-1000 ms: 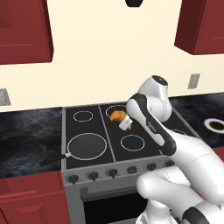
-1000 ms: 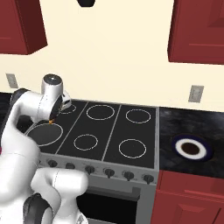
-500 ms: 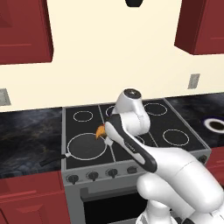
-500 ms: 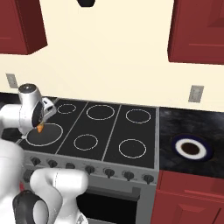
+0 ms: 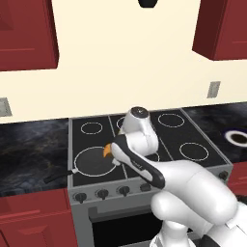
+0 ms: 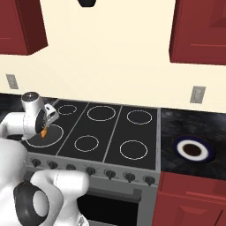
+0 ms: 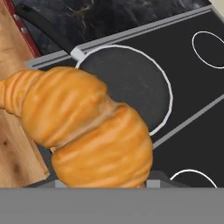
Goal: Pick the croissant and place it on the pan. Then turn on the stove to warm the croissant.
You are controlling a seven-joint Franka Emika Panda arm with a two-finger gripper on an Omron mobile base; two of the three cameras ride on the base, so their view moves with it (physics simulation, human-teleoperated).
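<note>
My gripper point(image 5: 109, 152) is shut on the croissant point(image 5: 106, 151), a small golden-orange ridged pastry. It hangs just over the right part of the pan point(image 5: 89, 164), a black round pan with a pale rim on the stove's point(image 5: 169, 137) front left burner. From the right base view the croissant point(image 6: 43, 133) sits under the hand, above the pan point(image 6: 54, 135). The hand view has the croissant point(image 7: 83, 127) large in front, hiding the fingertips. The pan point(image 7: 131, 83) lies beyond it, with its dark handle point(image 7: 48, 30) pointing toward the counter.
A row of dark knobs point(image 5: 102, 194) lines the stove's grey front. A small white-rimmed dark plate point(image 6: 192, 150) sits on the black counter to the right. Red cabinets hang above on both sides.
The arm has swung left and down from the back middle burners to the front left pan, carrying the croissant with it.
</note>
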